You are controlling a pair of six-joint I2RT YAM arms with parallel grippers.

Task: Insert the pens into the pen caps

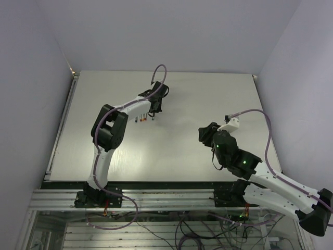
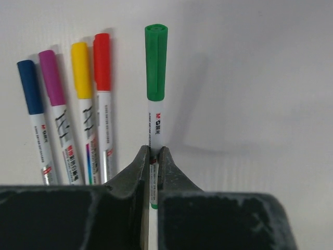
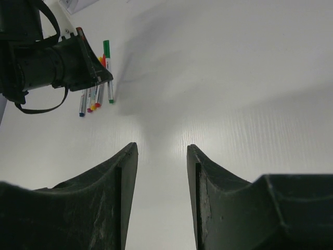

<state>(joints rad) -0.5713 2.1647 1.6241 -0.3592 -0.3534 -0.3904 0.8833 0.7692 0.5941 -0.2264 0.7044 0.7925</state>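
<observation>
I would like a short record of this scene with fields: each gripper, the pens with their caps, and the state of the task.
left gripper: shut on the barrel of the green pen
right gripper: open, holds nothing, over bare table
green pen: green cap on; apart from the row, to its right in the left wrist view
row: blue pen, purple pen, yellow pen, red pen, side by side, all capped
loose caps: none in view
task state: all five pens appear capped
</observation>
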